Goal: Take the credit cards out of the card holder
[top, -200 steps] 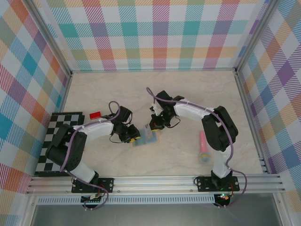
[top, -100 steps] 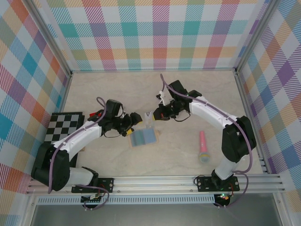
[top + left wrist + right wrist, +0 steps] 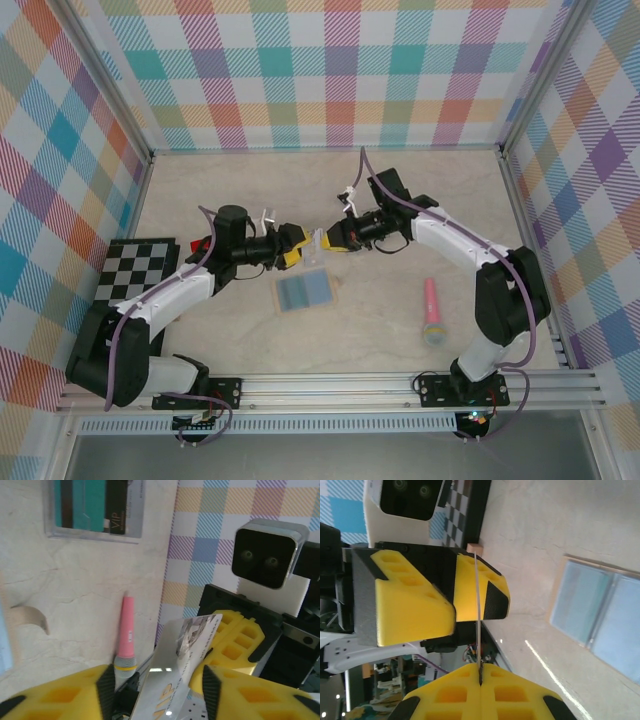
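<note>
**Top view.** The wallet (image 3: 305,292) lies open and flat on the table, lining up, in front of and between the 2 arms. Above it and off the table, the right gripper (image 3: 334,238) and left gripper (image 3: 296,248) meet nose to nose, with 1 pale card (image 3: 318,243) between them. 1 red card (image 3: 203,243) lies on the table near the checkered board (image 3: 130,290), partly behind the left arm.

**Left wrist view.** The left fingers (image 3: 107,685) stand apart with the card (image 3: 182,652) in the gap, not pinched. The card's far end runs into the right gripper's yellow fingers. There is glare on the card face, so I cannot tell whether it rests against 1 left pad.

**Right wrist view.** The right gripper (image 3: 480,672) is pressed together on 1 end of the card (image 3: 478,625). The card is seen edge-on and is slightly bent along its length. The wallet (image 3: 597,615) is on the table off to the side.

**Handling, judged.**
- The card is probably very light, thin and stiff with slight spring, and its glossy faces are likely slippery.
- Take it by the 2 flat faces, pads well in from the rim, on the free half away from the right fingers.
- The left claw should close fully before the right lets go; otherwise the card could drop.
</note>
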